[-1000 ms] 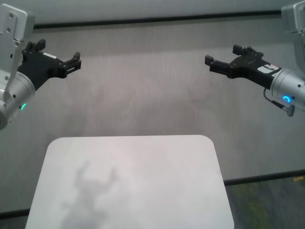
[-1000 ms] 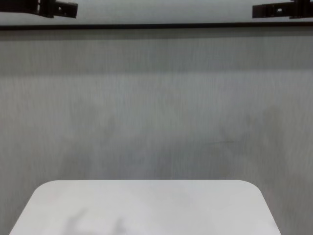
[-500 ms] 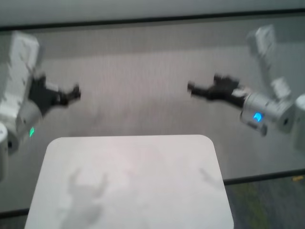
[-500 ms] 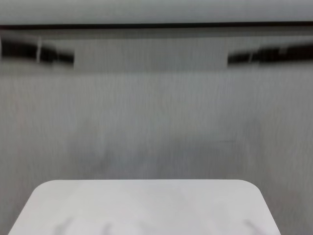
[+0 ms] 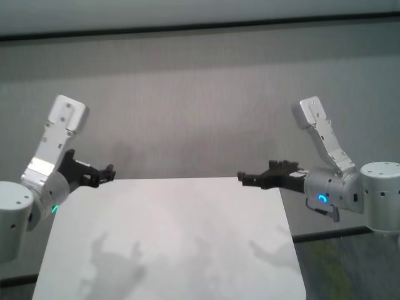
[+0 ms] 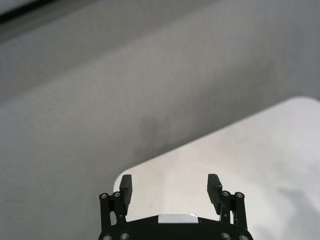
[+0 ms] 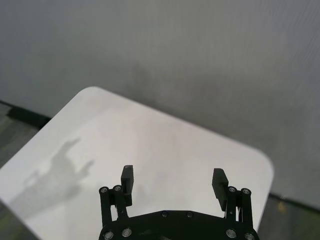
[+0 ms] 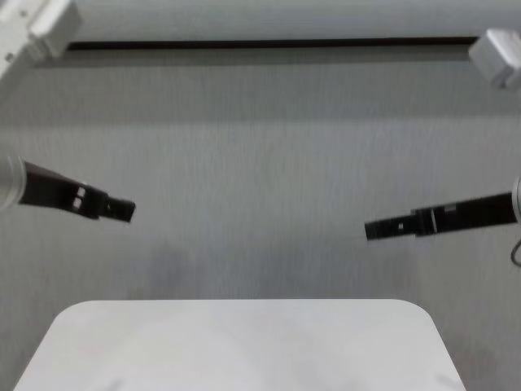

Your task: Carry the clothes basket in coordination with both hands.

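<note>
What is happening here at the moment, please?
Nothing is held. The left gripper and the right gripper are both open and empty, one above each far corner of the white table, pointing toward each other. No clothes basket is in any view, so the carrying is not visible here.

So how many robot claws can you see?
2. The left gripper hangs open over the white table's far left corner; the right gripper hangs open over its far right corner. No basket shows in any view.
</note>
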Controlling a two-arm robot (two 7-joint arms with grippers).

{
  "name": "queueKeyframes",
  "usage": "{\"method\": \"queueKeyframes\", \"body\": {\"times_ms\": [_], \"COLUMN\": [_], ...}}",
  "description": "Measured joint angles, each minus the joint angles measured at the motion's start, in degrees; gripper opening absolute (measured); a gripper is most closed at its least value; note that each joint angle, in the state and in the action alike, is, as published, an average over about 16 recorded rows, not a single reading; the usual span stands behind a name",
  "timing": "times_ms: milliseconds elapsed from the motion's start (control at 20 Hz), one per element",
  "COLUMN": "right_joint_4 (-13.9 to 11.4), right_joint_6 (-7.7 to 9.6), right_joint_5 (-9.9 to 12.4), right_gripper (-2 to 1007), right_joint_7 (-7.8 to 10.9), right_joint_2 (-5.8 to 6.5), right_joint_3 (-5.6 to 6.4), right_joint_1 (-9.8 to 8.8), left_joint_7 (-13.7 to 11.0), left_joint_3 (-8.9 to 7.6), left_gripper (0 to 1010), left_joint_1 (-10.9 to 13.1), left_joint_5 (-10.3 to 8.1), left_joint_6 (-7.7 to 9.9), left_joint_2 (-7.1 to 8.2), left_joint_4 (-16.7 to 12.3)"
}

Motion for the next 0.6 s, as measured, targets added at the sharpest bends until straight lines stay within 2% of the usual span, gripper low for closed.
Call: {"method": "queueKeyframes", "body": {"times_ms": [150, 350, 600], "right_joint_4": [1.03, 1.82, 1.68], "right_joint_6": [1.07, 2.07, 1.99], "right_joint_5": [-0.1, 0.16, 0.23], "right_gripper": [1005, 1005, 1004], "right_joint_7": [0.43, 0.7, 0.63], "right_joint_2": [-0.12, -0.3, -0.25], "right_joint_3": [-0.37, -0.26, -0.13], "right_joint_1": [-0.12, -0.14, -0.13], "left_joint_7": [-0.74, -1.43, -1.47], "left_joint_3": [0.85, 1.57, 1.66], "left_gripper": [1002, 1002, 1002], "left_joint_1": [-0.16, -0.39, -0.49], "left_joint_5": [0.64, 1.09, 1.11], "left_joint_6": [0.47, 0.61, 0.56], "left_joint_2": [0.29, 0.56, 0.62], "left_joint_4": [0.76, 1.29, 1.34]}}
